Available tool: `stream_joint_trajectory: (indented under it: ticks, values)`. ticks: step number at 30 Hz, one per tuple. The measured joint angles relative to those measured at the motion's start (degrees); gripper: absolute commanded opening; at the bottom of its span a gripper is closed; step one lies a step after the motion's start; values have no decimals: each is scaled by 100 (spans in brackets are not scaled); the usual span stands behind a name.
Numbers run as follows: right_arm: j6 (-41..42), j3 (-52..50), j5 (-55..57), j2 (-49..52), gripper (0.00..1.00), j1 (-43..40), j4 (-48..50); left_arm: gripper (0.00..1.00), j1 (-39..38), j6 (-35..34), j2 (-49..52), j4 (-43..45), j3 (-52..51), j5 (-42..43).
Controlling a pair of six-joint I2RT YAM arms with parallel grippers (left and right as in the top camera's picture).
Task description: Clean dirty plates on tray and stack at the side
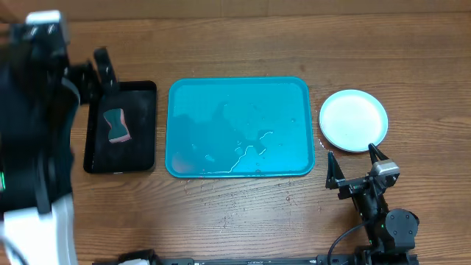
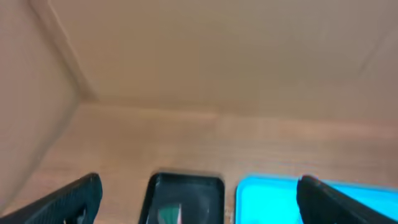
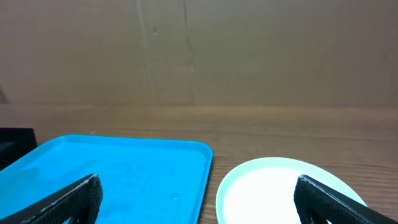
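Observation:
The teal tray [image 1: 193, 103] lies mid-table with no plates on it, only wet streaks. It also shows in the right wrist view [image 3: 124, 174] and the left wrist view [image 2: 267, 199]. To its right on the wood is a white plate [image 1: 353, 120] with a pale mint rim around it [image 3: 280, 193]. Whether other plates lie under it is hidden, and no yellow-green plate shows. My right gripper [image 1: 355, 166] [image 3: 199, 208] is open and empty, just in front of the plate. My left gripper [image 1: 101, 72] [image 2: 199, 205] is open and empty, raised by the black tray's far left corner.
A narrow black tray [image 1: 143, 96] [image 2: 186, 186] lies left of the teal tray, with a green and pink sponge [image 1: 117, 126] [image 2: 168, 214] in it. Small water drops dot the wood in front of the teal tray. A cardboard wall stands behind the table.

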Motion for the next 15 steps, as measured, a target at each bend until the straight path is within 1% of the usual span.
stream_joint_trajectory:
  ticks: [2, 4, 9, 11, 15]
  values:
    - [-2, 0, -2, 0, 100, 2, 4, 100, 0, 0, -575, 621, -769, 116]
    - [-2, 0, 0, 0, 100, 0, 2, 100, 0, 0, -1316, 1401, -2037, 280]
    - [-2, 0, -2, -4, 100, 2, 0, 100, 0, 0, -2662, 2835, -4461, 496]
    - [-2, 0, -4, -4, 100, 2, 0, 100, 0, 0, -3246, 3296, -5252, 535]
    - [-4, 0, -4, -4, 100, 0, 2, 100, 0, 0, -4183, 4127, -6432, 577]
